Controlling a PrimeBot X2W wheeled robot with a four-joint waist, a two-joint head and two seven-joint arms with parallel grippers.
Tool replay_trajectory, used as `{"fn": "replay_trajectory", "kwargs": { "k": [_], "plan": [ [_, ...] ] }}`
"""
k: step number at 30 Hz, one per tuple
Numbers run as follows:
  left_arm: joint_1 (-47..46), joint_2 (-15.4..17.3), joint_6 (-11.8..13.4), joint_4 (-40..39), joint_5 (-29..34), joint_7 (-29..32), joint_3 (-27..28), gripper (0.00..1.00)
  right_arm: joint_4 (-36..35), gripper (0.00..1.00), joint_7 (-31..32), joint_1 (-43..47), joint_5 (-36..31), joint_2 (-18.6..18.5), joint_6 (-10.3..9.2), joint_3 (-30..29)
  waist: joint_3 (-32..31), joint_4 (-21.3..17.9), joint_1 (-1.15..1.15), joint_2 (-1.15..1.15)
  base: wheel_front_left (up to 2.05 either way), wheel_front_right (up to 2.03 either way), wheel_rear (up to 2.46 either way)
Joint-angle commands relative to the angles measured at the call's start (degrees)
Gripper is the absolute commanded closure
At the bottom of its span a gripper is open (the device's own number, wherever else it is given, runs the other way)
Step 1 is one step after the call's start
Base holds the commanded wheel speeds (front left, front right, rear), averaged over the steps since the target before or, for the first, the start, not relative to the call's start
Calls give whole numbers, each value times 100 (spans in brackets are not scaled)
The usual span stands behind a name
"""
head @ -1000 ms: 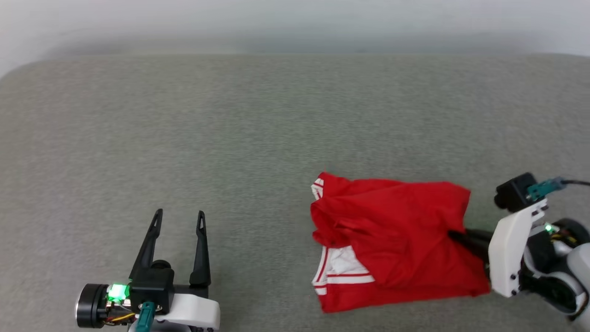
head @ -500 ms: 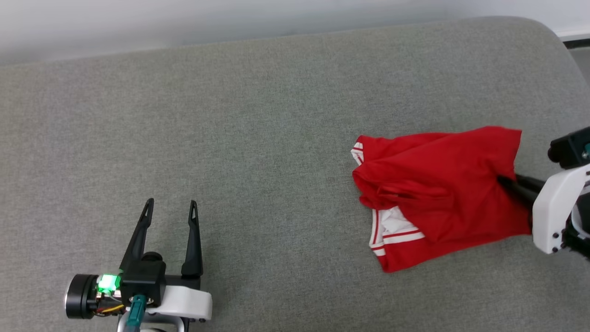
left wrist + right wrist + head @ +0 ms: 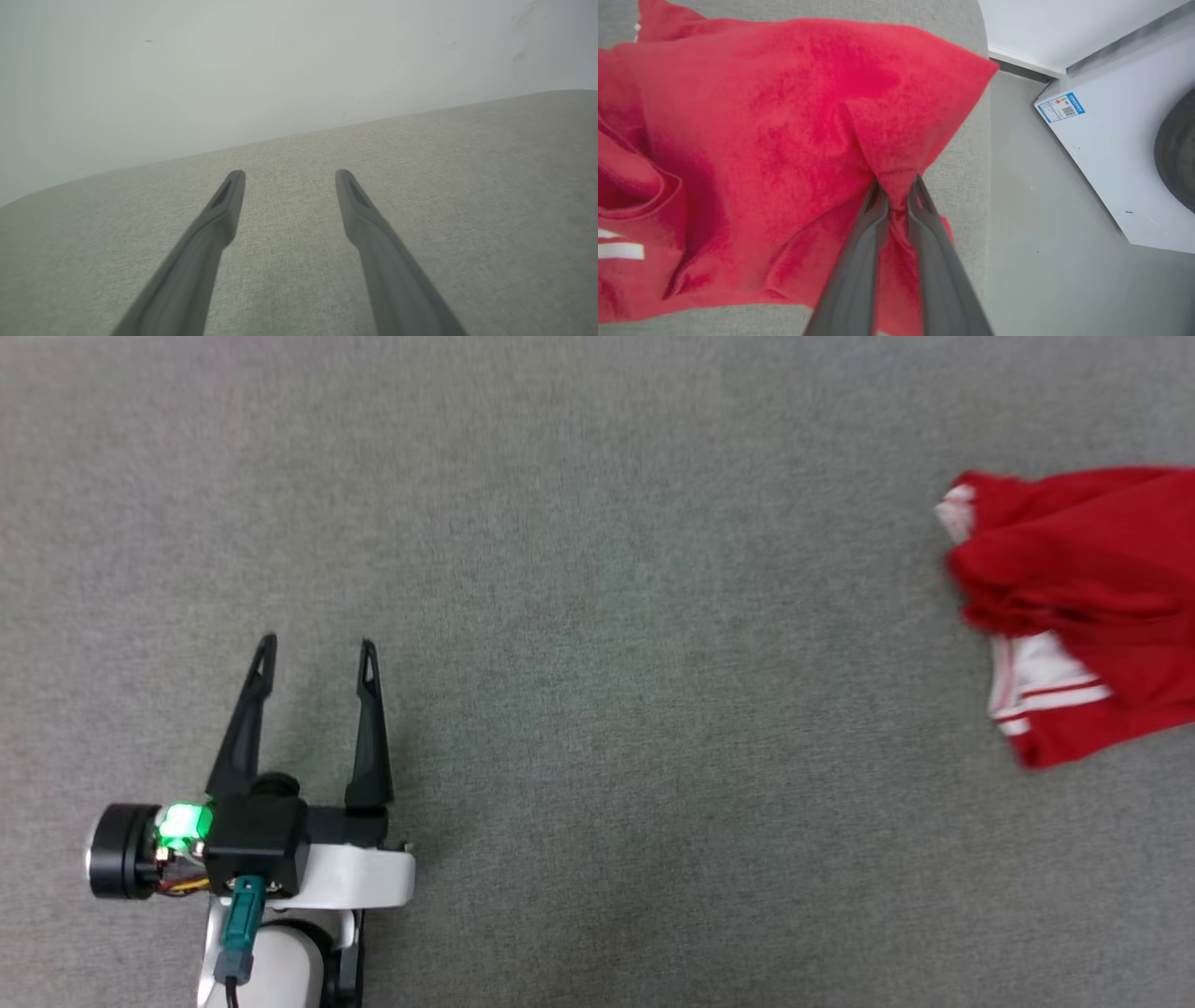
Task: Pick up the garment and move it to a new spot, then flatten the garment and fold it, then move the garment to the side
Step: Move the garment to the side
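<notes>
The garment [image 3: 1083,588], a folded red jersey with white striped trim, lies at the right edge of the head view on the grey fabric surface [image 3: 597,616]. In the right wrist view my right gripper [image 3: 899,186] is shut on a pinched fold of the garment [image 3: 784,140], and red cloth bunches between the two fingers. My left gripper [image 3: 317,653] stands open over bare fabric at the lower left, far from the garment. The left wrist view has my left gripper [image 3: 289,175] with fingers spread and nothing between them.
A pale wall [image 3: 233,70] rises behind the surface's far edge. In the right wrist view the surface ends just right of the garment, with grey floor [image 3: 1041,233] beyond and a white appliance [image 3: 1111,140] bearing a label.
The head camera has swung left and down, so the garment now sits at the frame's right edge. The right gripper has dragged the garment rightward toward the surface's end. The left gripper stays open.
</notes>
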Motion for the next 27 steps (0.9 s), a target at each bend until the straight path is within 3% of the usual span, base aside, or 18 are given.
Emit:
{"fn": "replay_trajectory", "kwargs": {
  "k": [1, 7, 17, 18, 19, 27],
  "plan": [
    [-91, 25, 31, -34, 26, -11, -2, 0, 46, 100, -33, -130, -20, -50, -11, -69, 269, 41, -1, 0, 0, 0, 0],
    [-351, 108, 63, -238, 74, -11, -33, 0, 680, 100, -81, -448, -230, -225, -11, -606, 766, 74, -1, 0, 0, 0, 0],
    [-467, 228, 159, -382, 86, -11, -86, 0, 1485, 100, -91, -834, -643, 112, -11, -1173, 1009, 114, -1, 0, 0, 0, 0],
    [-462, 227, 171, -372, 82, -11, -92, 0, 1583, 65, -95, -838, -683, 181, -11, -1241, 979, 123, -1, 0, 0, 0, 0],
    [-446, 226, 189, -359, 72, -11, -97, 0, 1655, 0, -92, -838, -726, 245, -11, -1282, 942, 127, -1, 0, 0, 0, 0],
    [-14, 112, 304, -172, -88, -11, -159, 0, 1445, 0, -1240, -424, -1240, 545, -10, -1745, 38, 275, -1, 0, 0, 0, 0]
  ]
}}
